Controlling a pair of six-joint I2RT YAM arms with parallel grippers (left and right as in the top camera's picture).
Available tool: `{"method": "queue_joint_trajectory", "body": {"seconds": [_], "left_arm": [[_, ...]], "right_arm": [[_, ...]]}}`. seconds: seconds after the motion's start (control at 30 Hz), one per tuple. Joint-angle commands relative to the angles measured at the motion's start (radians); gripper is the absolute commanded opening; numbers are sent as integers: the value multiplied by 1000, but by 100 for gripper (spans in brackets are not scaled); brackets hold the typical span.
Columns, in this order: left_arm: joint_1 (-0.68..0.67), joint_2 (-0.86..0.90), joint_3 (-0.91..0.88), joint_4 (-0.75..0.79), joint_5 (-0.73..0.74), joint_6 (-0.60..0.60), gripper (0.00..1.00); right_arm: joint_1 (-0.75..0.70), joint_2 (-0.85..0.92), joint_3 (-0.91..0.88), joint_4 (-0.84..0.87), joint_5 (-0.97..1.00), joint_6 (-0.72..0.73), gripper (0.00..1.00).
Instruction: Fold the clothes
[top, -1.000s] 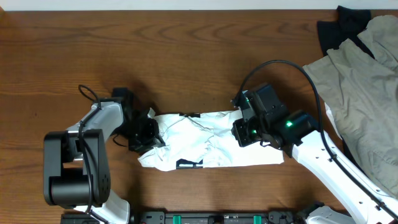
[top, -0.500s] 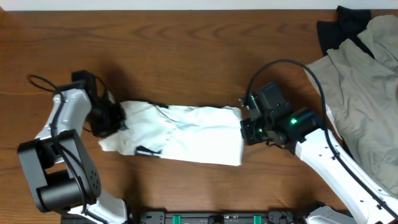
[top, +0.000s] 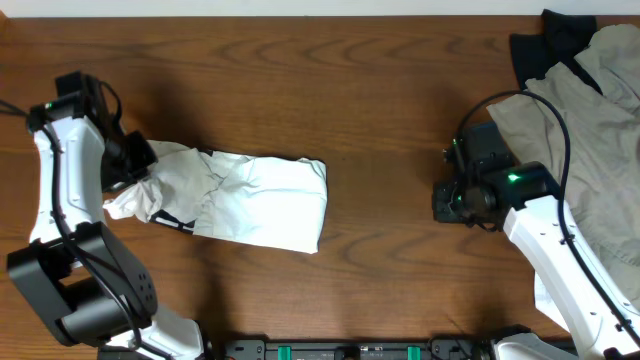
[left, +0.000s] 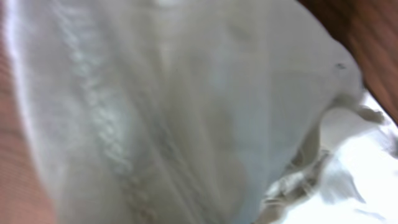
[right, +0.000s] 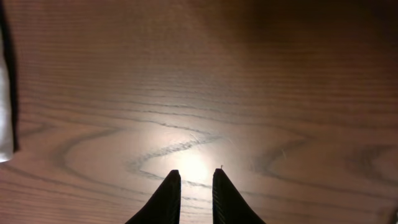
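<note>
– The white, wrinkled short-sleeved cotton T-shirt (top: 255, 198): where does it lie?
– On the left half of the brown wooden table (top: 380, 90), gathered into a long band. Its long axis runs left to right, and the right end dips a little toward the near edge.
– Which way do the ends point?
– The left end is bunched and crumpled at the left gripper (top: 135, 160). The right end is a straight folded edge facing the right arm across bare wood. A bit of black print (top: 178, 222) shows along the lower left edge.
– Does the left gripper have it?
– Yes, it is clamped on that bunched left end. In the left wrist view blurred white cloth (left: 186, 112) fills nearly everything, and the fingers themselves cannot be made out.
– And the right gripper (right: 196, 177)?
– Well apart from the shirt, over bare table. Its two dark fingertips are drawn almost together with only a thin gap and nothing between them.
– Anything else there?
– A beige-grey crumpled garment (top: 590, 130) lies at the far right, just beside the right arm. A black garment (top: 545, 45) shows at the heap's upper left corner, though I cannot tell which lies on top.
</note>
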Motion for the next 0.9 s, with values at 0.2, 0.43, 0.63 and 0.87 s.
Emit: {"method": "queue_joint_trajectory", "body": {"seconds": [0.2, 0.43, 0.63, 0.87], "left_arm": [[-327, -130, 85, -115, 22, 5, 6], [-663, -119, 74, -128, 20, -35, 6], [-868, -81, 65, -127, -9, -71, 6], [-976, -9, 61, -125, -35, -79, 6]], "right_arm": [[-14, 3, 3, -5, 13, 13, 17], [-14, 3, 3, -5, 13, 13, 16], [-14, 3, 3, -5, 13, 10, 17], [-13, 3, 3, -5, 6, 10, 17]]}}
